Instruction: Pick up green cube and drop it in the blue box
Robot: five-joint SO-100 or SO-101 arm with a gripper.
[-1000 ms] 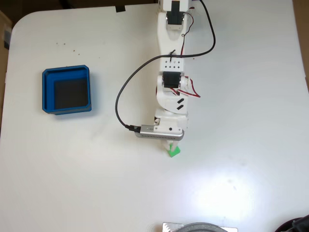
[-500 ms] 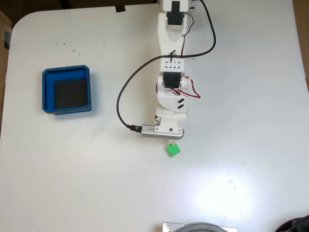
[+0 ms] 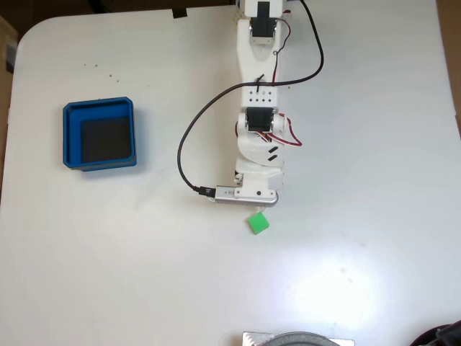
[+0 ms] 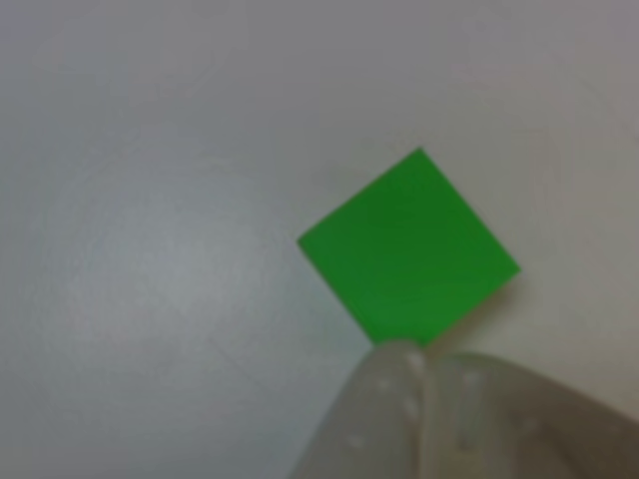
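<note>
Green cube (image 3: 258, 223) lies loose on the table, blue box (image 3: 99, 135) at ten o'clock; gripper (image 4: 419, 364) above, grip unclear, likely lining up a grasp.

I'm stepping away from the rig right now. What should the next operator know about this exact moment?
Gripper: in the other view the jaws look closed together with nothing between them, the tip at the green cube's lower corner.
Green cube: lies free on the white table, just beyond the arm's end in the fixed view.
Blue box: far to the left in the fixed view, holding nothing.
Done: nothing yet.
Left: open the jaws, grasp the cube, carry it to the box, drop it in.
</note>
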